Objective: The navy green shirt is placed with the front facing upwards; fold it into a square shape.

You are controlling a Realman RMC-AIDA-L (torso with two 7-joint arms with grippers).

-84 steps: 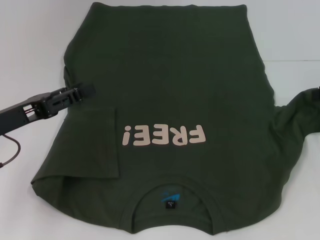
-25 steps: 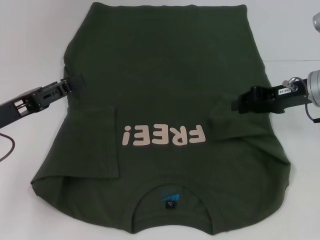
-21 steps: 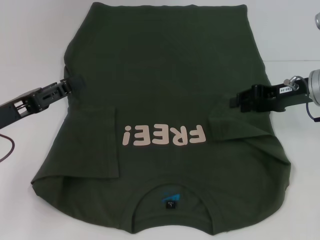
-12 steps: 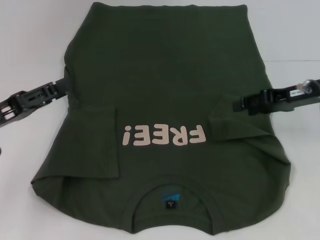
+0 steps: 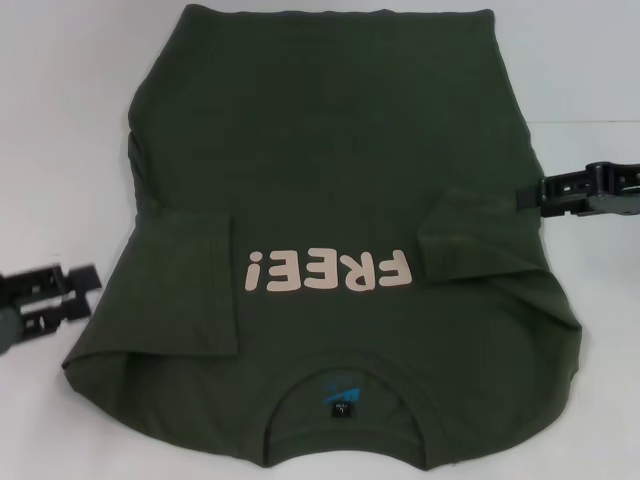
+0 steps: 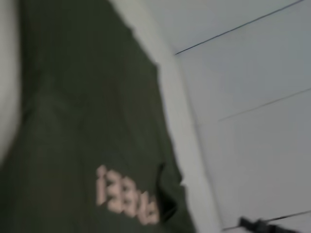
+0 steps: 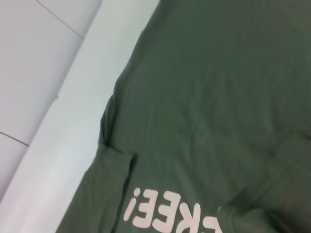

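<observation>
The navy green shirt [image 5: 340, 150] lies flat on the white table, front up, collar [image 5: 345, 370] toward me with a blue label [image 5: 340, 395] inside. The pink "FREE!" lettering [image 5: 330, 270] reads upside down. Both sleeves are folded inward onto the body, the left sleeve [image 5: 190, 290] and the right sleeve [image 5: 470, 235]. My left gripper [image 5: 85, 290] is open and empty on the table beside the shirt's left edge. My right gripper [image 5: 520, 197] is open and empty at the shirt's right edge, just off the folded sleeve. The shirt also shows in the left wrist view [image 6: 87, 121] and the right wrist view [image 7: 214, 97].
The white table [image 5: 60, 120] shows bare on both sides of the shirt. The shirt's hem reaches the far edge of the head view. In the right wrist view the table edge [image 7: 58, 126] runs beside a pale floor.
The right sleeve has been folded onto the body and let go. Both grippers have drawn back outward; the left one dropped toward me, off the shirt.
</observation>
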